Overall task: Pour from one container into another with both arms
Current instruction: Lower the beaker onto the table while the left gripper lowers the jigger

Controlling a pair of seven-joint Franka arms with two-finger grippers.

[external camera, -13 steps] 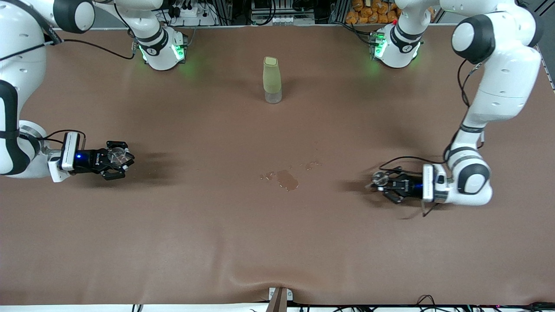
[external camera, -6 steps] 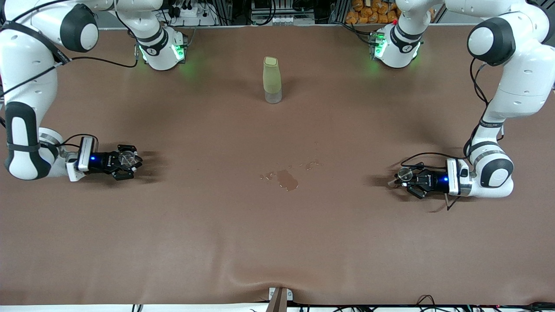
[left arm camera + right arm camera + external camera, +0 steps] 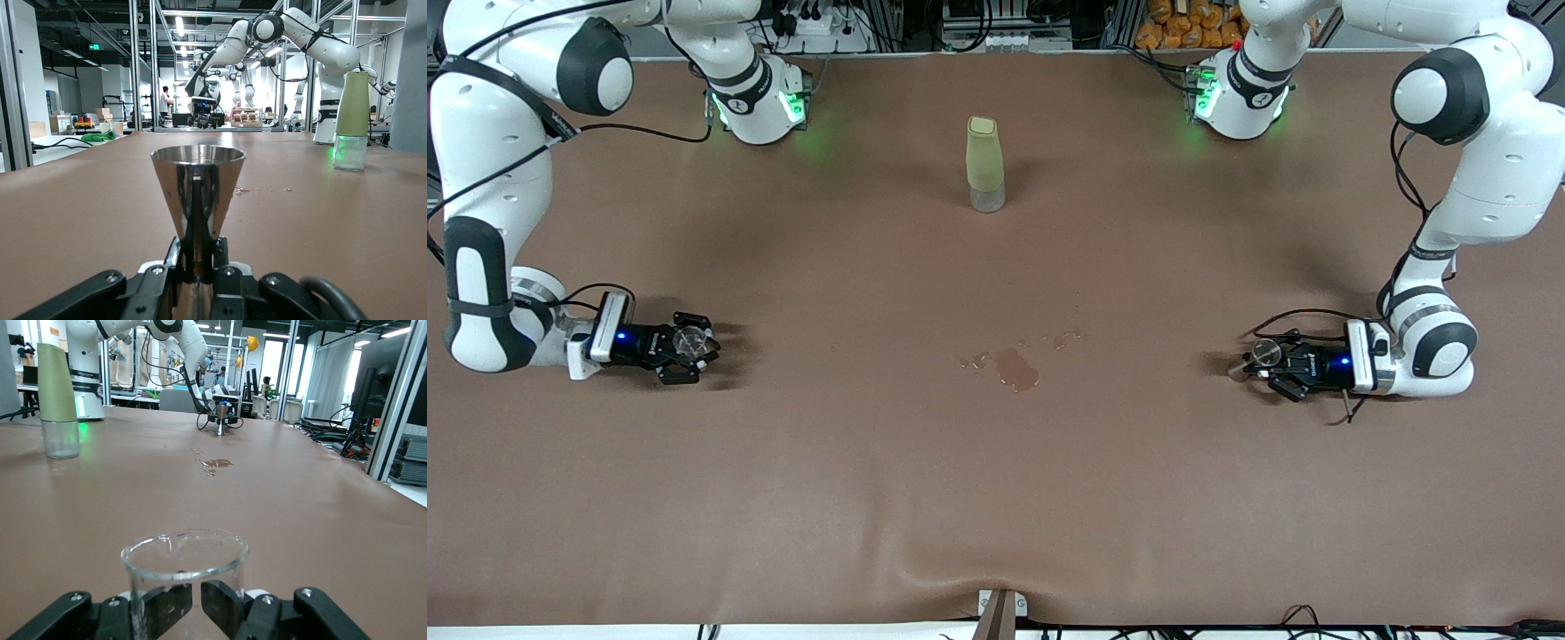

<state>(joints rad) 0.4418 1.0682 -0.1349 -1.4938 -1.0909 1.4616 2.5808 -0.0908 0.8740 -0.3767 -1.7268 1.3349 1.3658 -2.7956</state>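
Observation:
The clear glass cup [image 3: 692,340] stands upright, held in my right gripper [image 3: 686,345], which is shut on it low over the brown table [image 3: 996,498] toward the right arm's end. In the right wrist view the cup [image 3: 185,570] fills the foreground in front of the right gripper [image 3: 200,603]. My left gripper [image 3: 1261,360] is shut on the steel jigger [image 3: 1264,352], low over the table toward the left arm's end. In the left wrist view the jigger [image 3: 198,187] stands upright, with the left gripper [image 3: 198,267] pinching its narrow waist.
A tall pale-green bottle [image 3: 984,164] stands mid-table, nearer the bases. A small wet spill [image 3: 1016,367] lies on the cloth between the two grippers. The bottle [image 3: 57,400] and spill [image 3: 217,463] also show in the right wrist view.
Both arms have come down closer to the table with their loads. The left gripper also slid toward the left arm's end. Both grips are unchanged.

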